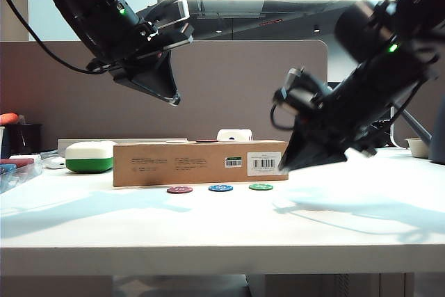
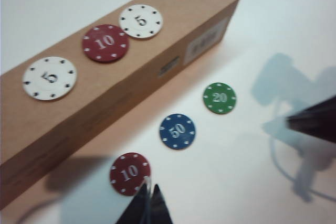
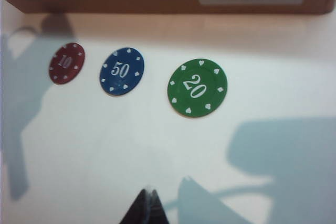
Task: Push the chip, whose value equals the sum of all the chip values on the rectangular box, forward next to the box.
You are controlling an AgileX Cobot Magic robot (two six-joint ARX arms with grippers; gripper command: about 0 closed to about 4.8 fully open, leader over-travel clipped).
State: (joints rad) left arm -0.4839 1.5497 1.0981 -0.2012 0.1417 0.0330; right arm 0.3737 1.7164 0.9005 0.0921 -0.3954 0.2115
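Green 20 chip [image 3: 197, 87] is lying just before the rectangular box [image 1: 200, 163], beside the blue 50 chip [image 3: 122, 71]. Right gripper [image 3: 148, 203] is hovering on its side away from the box, fingers pinched together, empty; left gripper [image 2: 147, 203] likewise, raised. A skewed push risks nudging blue.

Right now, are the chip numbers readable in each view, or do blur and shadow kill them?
Left wrist view: slightly soft, but the green chip reads 20. Right wrist view: sharpest, 20 clear, gripper shadows miss it. Exterior view: chips too small and edge-on, arms backlit.
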